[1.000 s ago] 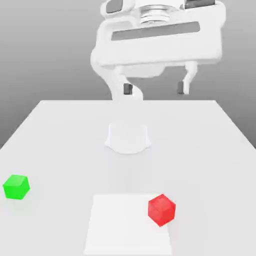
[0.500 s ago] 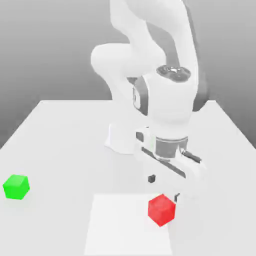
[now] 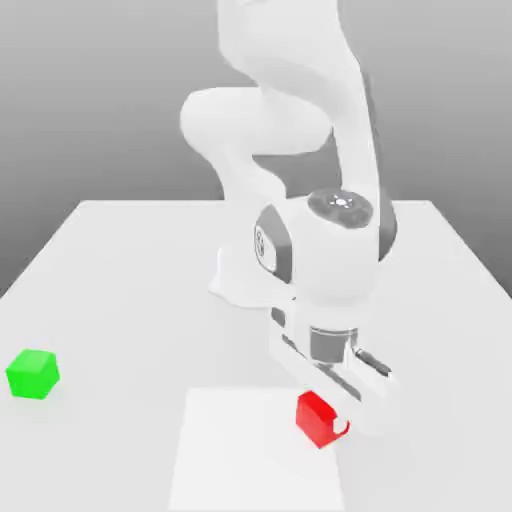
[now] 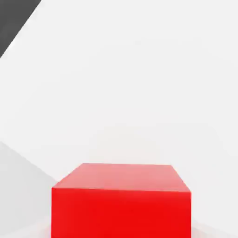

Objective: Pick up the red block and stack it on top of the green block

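Gripper [image 3: 335, 415] was down on the table [image 3: 120, 290], closed on the red block [image 3: 315, 418]; green block [image 3: 33, 374] sat well apart.

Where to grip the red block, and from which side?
From straight above, on two opposite vertical side faces. The red block is a plain cube sitting flat on the table, its sides parallel and unobstructed. The gripper is already down over it, shut on it.
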